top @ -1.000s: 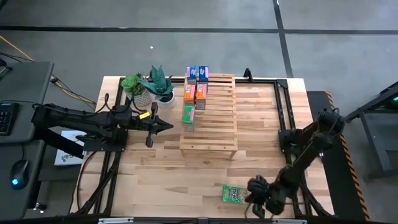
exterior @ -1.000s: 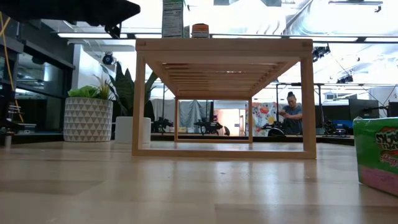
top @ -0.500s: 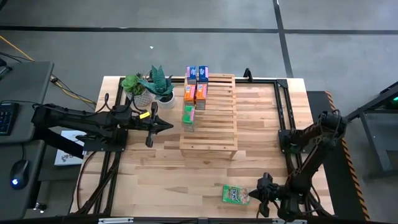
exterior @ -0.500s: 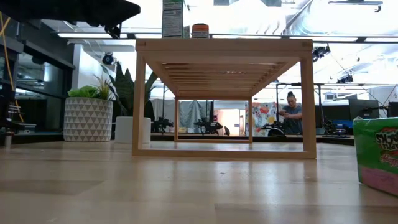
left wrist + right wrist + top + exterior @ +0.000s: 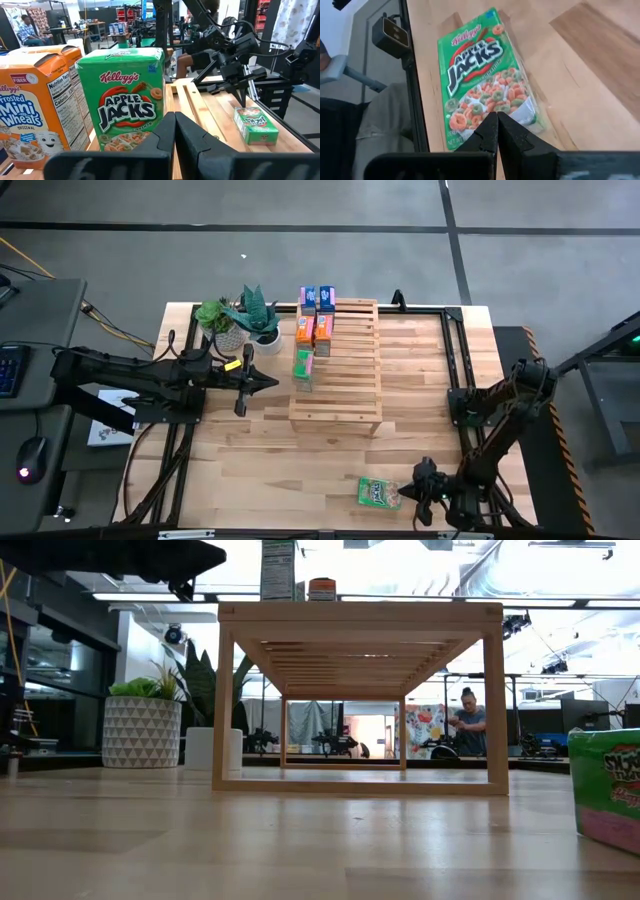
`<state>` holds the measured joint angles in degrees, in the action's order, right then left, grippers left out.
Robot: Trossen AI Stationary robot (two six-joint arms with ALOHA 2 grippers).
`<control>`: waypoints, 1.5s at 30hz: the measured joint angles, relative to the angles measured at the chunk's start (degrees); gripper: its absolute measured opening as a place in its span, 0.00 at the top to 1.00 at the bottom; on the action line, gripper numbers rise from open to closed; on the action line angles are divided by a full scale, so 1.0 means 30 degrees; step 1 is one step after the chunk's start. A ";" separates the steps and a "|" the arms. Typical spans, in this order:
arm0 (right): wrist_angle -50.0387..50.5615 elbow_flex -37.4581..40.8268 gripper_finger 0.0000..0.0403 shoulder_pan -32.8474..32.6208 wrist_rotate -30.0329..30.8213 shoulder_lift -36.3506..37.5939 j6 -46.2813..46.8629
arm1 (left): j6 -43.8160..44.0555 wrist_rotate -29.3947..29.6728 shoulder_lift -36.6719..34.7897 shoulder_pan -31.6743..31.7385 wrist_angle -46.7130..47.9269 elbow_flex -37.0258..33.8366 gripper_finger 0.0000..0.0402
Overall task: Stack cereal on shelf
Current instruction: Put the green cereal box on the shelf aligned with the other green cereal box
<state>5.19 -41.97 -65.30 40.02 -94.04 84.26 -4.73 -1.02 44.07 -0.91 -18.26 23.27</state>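
Cereal: five boxes upright on shelf (image 5: 345, 365); one green box (image 5: 376, 492) flat on tabletop (image 5: 270, 460), long axis left-right. Right hand (image 5: 411, 492) beside it, left hand (image 5: 272, 383) near shelf; both closed, empty.

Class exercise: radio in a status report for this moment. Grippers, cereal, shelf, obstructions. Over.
Left gripper shut, parked beside shelf. Right gripper shut, empty, next to last green box lying flat on table. Five boxes on shelf. Path clear.

Light wood tabletop (image 5: 250, 460) carrying slatted shelf (image 5: 345, 380), two potted plants (image 5: 240, 320), one flat green cereal box (image 5: 376, 492).
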 joint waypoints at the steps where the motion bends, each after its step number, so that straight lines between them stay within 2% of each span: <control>1: -0.0158 0.0096 1.00 0.0000 -0.0032 0.0000 0.0133 | 0.0000 0.0011 0.0000 0.0000 -0.0004 0.0000 1.00; 13: -0.0312 0.0195 1.00 0.0000 -0.1193 0.0029 0.0329 | 0.0001 0.0066 0.0000 0.0007 -0.0001 -0.0001 1.00; 21: 0.0476 0.0123 1.00 -0.0006 -0.3231 0.0108 0.1542 | 0.0000 0.0066 0.0000 0.0007 0.0000 -0.0006 1.00; 24: 0.1556 0.0196 1.00 -0.0011 -0.5086 -0.0028 0.2321 | 0.0000 0.0066 0.0000 0.0007 -0.0002 -0.0007 1.00; 27: 0.2406 0.0195 1.00 -0.0007 -0.5730 0.0033 0.3162 | 0.0000 0.0066 0.0000 0.0007 0.0000 -0.0007 1.00; 30: 0.3316 0.0289 1.00 -0.0007 -0.5550 0.0000 0.3668 | 0.0000 0.0066 0.0000 0.0029 -0.0007 -0.0007 1.00; 45: 0.3105 0.0223 1.00 -0.0002 -0.5288 0.0000 0.3623 | 0.0000 0.0067 0.0000 0.0044 -0.0007 -0.0007 1.00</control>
<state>14.50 -41.30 -65.30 24.16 -94.04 95.13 -4.73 -0.82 44.07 -0.78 -18.28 23.24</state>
